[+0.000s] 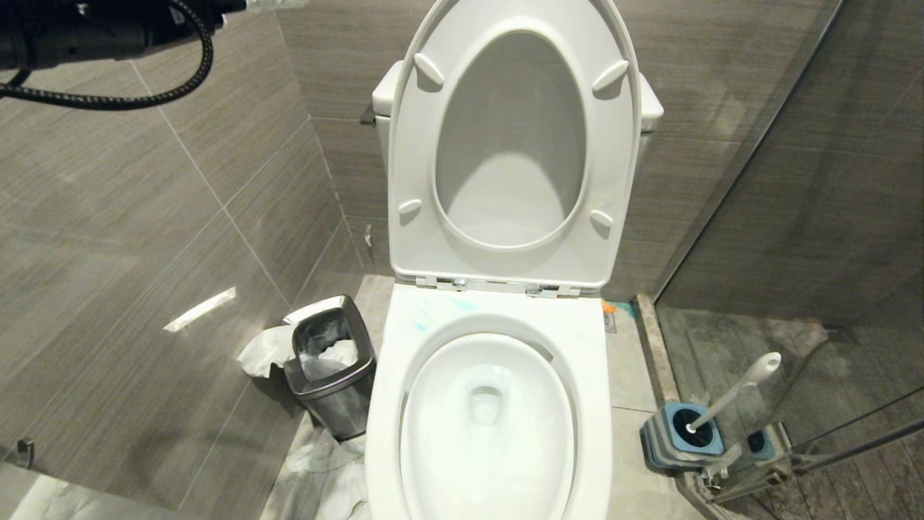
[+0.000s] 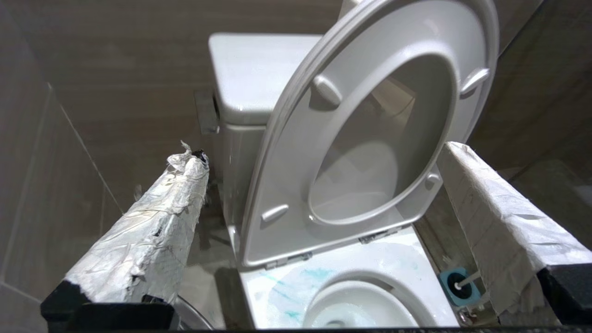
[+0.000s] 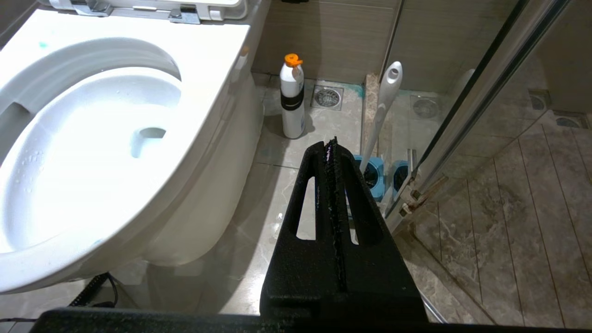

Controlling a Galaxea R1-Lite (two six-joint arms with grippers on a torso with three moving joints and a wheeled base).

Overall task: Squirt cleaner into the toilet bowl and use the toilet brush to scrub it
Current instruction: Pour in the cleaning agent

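Note:
The white toilet bowl stands in the middle with its seat and lid raised against the tank. Pale blue cleaner is smeared on the back of the rim, and shows as cleaner streaks in the left wrist view. The toilet brush leans in its blue holder on the floor to the bowl's right. My left gripper, fingers wrapped in white paper, hangs open and empty, high and facing the raised seat; its arm is at the upper left. My right gripper is shut, low beside the bowl.
A white cleaner bottle with an orange cap stands on the floor behind the brush. A steel waste bin stuffed with paper stands left of the bowl, with tissue on the floor. A glass shower door closes the right side.

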